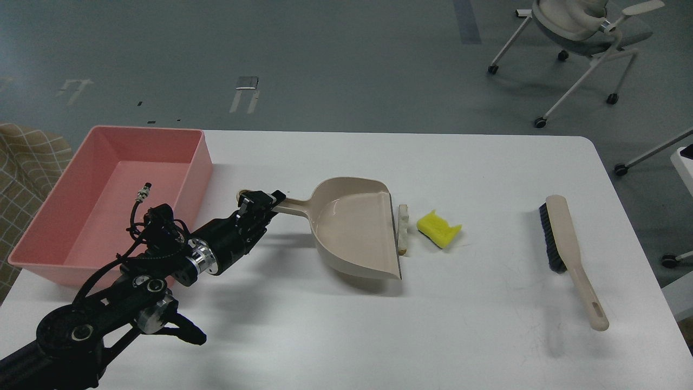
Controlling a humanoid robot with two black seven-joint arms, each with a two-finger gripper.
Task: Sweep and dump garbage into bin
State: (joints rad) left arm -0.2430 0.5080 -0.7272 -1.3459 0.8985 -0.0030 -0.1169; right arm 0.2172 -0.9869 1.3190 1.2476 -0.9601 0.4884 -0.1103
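My left gripper (263, 201) is shut on the handle of the beige dustpan (354, 227), whose open lip faces right and lies low on the table. The thin white bread slice (402, 229) with tan crust stands on edge just off the lip. The yellow notched sponge chunk (438, 228) lies a little further right. The pink bin (108, 189) stands at the table's far left, behind my left arm. The right gripper is out of view.
A beige brush (571, 257) with black bristles lies on the right of the white table (487, 336). Office chairs (582, 32) stand on the floor beyond the table's far right corner.
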